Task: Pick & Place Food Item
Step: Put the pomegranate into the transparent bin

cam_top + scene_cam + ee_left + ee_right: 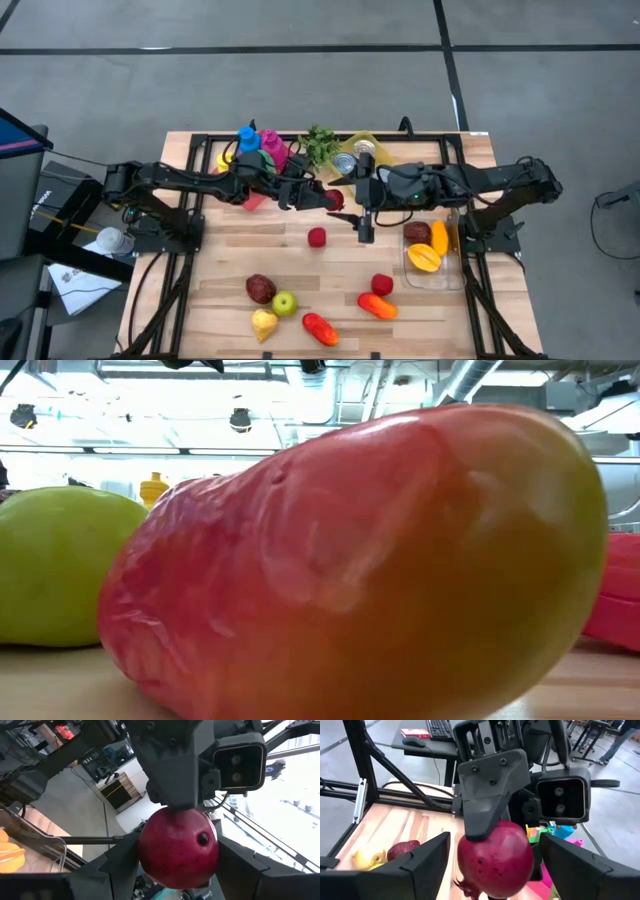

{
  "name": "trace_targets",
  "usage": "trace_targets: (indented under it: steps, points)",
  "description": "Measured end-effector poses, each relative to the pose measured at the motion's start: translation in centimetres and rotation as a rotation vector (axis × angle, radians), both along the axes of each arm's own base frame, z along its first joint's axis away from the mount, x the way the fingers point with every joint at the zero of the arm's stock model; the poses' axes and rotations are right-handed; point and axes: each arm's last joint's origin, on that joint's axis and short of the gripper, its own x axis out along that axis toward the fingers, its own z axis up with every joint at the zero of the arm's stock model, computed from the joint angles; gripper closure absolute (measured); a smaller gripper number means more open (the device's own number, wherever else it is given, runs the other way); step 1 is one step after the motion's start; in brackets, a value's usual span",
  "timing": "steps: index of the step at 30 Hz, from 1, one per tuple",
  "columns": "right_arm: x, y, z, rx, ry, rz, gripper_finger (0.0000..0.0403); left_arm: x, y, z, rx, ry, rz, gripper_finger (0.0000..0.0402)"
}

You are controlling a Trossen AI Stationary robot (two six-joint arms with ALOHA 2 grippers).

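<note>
Wooden table (330,270), mid-handover above: pomegranate (335,198) clamped in left gripper (322,197), right gripper (349,198) spread wide around it, not gripping. Placement in clear tray (452,277) pending.

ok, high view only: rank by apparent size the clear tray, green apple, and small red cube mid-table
1. clear tray
2. green apple
3. small red cube
Apple and cube are close; the apple looks slightly bigger.

Two dark jointed arms, black cables trailing along links. Left gripper (492,827): matte dark-grey angular fingers, round screw heads. Boxy wrist camera housing (561,795) at gripper's 3 o'clock, twin lenses.
</note>
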Motion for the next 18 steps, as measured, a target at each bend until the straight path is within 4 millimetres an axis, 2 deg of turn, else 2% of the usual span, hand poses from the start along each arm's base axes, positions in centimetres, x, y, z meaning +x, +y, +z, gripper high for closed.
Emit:
trace_targets:
  steps: [9, 18]
  points:
    - [0.02, -0.31, -0.11, 0.025, 0.009, -0.016, 0.0132, -0.01, -0.01, 0.05, 0.005, -0.005, 0.001, 0.0183]
    - [0.30, -0.23, -0.38, 0.026, 0.018, -0.013, 0.0219, -0.03, -0.03, 0.04, 0.008, -0.002, -0.006, 0.0183]
